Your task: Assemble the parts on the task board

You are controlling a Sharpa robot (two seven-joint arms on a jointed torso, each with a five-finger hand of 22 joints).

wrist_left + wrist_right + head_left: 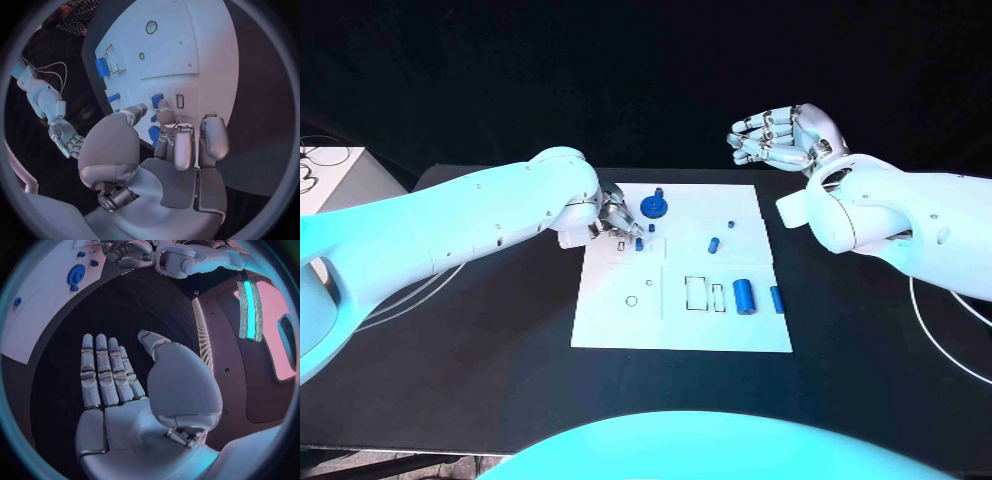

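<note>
Blue part point(744, 297) lengthwise near-far | left hand point(606, 218) apparently pinching nothing | right hand point(783, 135) fingers parted, empty

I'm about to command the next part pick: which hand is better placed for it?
Left, I'd judge. The left hand is hovering over the board by the blue parts, while the right hand is raised beyond the board's far corner, holding nothing.
</note>
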